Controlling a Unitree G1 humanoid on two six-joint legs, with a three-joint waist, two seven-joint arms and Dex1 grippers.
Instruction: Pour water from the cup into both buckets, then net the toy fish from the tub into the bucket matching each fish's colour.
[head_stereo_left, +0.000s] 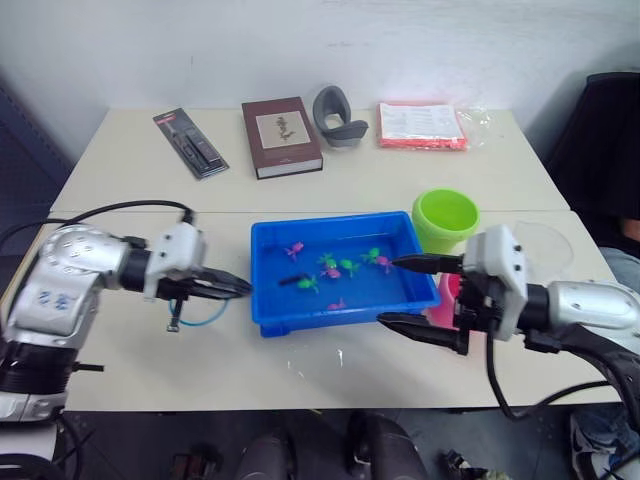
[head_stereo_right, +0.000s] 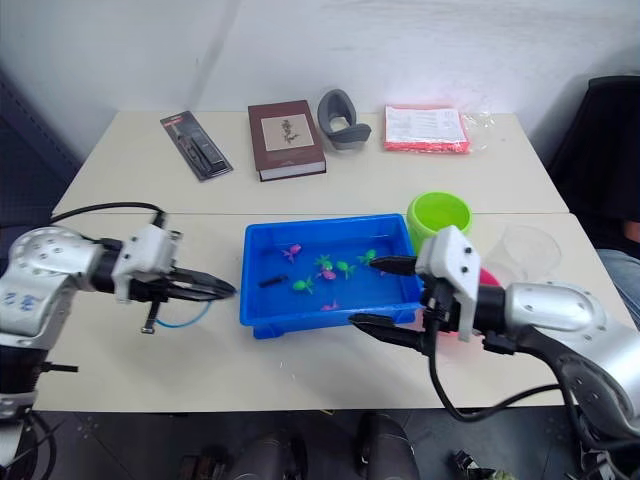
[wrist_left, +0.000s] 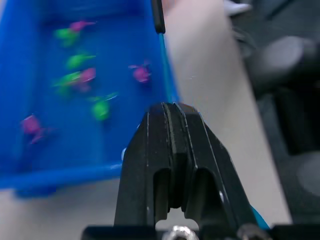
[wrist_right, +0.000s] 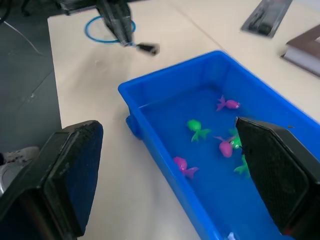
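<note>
While its two black fingers pinch the thin black stick handle of the small blue-rimmed net (head_stereo_left: 192, 312), the left gripper (head_stereo_left: 232, 286) hovers beside the shallow blue plastic tub (head_stereo_left: 263, 305) of tiny green and pink toy fish (head_stereo_left: 332, 268); the right gripper (head_stereo_left: 425, 297) gapes open at the tub's other end.

Silver-grey arms carry white wrist blocks, black cables and black two-fingered end effectors.

Toy fish (head_stereo_left: 330, 268) in tub (head_stereo_left: 270, 300) mid-table, buckets (head_stereo_left: 446, 218) right of it, net (head_stereo_left: 197, 312) left, book (head_stereo_left: 281, 137) behind.
</note>
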